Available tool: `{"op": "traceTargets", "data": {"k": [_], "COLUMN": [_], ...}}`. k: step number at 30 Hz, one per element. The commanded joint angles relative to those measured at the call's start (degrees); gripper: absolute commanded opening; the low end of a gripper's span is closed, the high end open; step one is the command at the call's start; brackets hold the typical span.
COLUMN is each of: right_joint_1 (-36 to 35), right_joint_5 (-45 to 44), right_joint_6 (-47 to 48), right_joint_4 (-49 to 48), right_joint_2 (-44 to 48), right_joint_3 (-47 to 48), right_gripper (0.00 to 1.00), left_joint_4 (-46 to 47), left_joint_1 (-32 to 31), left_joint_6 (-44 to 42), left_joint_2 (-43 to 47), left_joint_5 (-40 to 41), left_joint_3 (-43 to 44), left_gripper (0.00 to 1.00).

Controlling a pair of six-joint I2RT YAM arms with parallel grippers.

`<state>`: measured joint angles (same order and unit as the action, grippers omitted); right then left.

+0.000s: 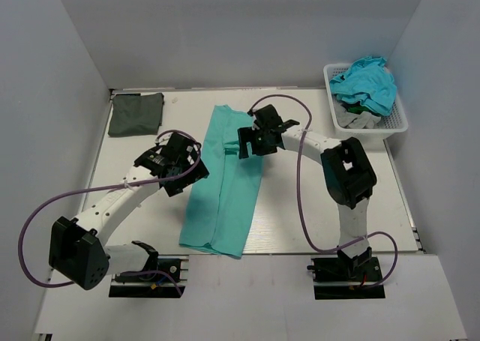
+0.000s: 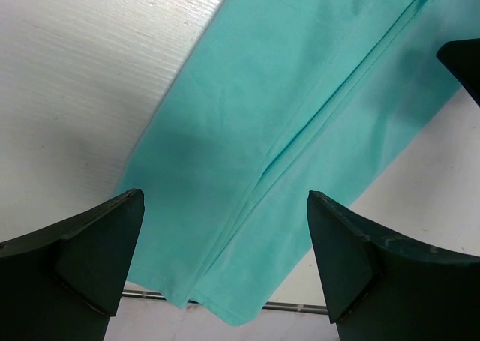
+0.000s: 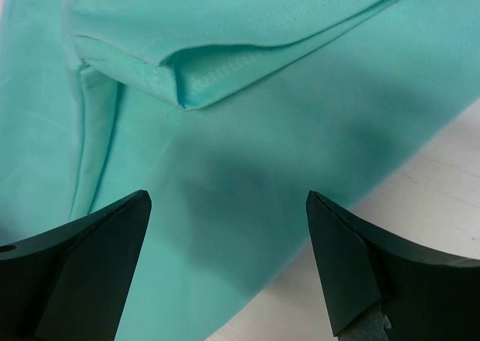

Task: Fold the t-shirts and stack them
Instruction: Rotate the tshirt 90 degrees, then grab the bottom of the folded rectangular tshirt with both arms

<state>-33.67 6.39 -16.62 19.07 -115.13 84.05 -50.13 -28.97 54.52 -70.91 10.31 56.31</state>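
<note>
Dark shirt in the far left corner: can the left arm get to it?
Probably yes. The dark shirt lies flat in the open, and nothing stands between it and the left pincer, which is open and empty.

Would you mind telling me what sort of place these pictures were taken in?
Probably a robotics lab test cell: a white table boxed in by plain white walls, black-and-white left arm and right arm bolted at its near edge, and a white plastic lattice basket holding crumpled turquoise-blue cloth.

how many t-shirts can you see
5: a teal shirt mid-table, a dark shirt folded far left, a blue shirt, a green shirt and a grey shirt in the basket, which may hide more.
</note>
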Motion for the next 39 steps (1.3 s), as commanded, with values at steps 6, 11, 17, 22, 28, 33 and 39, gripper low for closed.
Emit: {"op": "traceTargets", "data": {"k": [6,11,17,22,28,33,39], "right_joint_1": [0.4,1.9,4.9,6.7,5.0,4.8,4.1], "right_joint_5": [0.4,-6.1,-15.8,-9.7,-2.9,0.1,7.8], "right_joint_6": [-1.3,-3.0,0.2,8.8,11.1,4.6,-4.8], "right_joint_4": [1.0,7.9,17.0,18.8,8.3,4.4,6.7], "right_joint_2": [-7.3,-13.7,-23.4,-30.2,-10.0,12.5,29.5], "right_joint_3": [4.8,12.2,29.0,47.3,25.9,5.2,-20.9], "right_gripper": [0.90,0.90,0.90,0.90,0.90,0.90,0.90], "left_joint_4": [-0.6,-0.7,-0.1,2.6,12.1,13.5,18.5], "left_joint_1": [0.8,0.8,0.8,0.8,-1.3,-4.3,-6.1], "left_joint_6": [-0.4,-1.6,-7.0,-9.4,-15.3,-15.9,-15.2], "left_joint_2": [-2.1,-2.6,-4.8,-5.4,-7.7,-10.3,-10.9], "left_joint_5": [1.3,-0.1,-4.3,-11.7,-25.2,-22.5,-23.3], "left_joint_3": [2.6,3.1,3.7,0.7,-7.2,-9.9,-14.6], "left_gripper": [1.00,1.00,1.00,1.00,1.00,1.00,0.87]}}
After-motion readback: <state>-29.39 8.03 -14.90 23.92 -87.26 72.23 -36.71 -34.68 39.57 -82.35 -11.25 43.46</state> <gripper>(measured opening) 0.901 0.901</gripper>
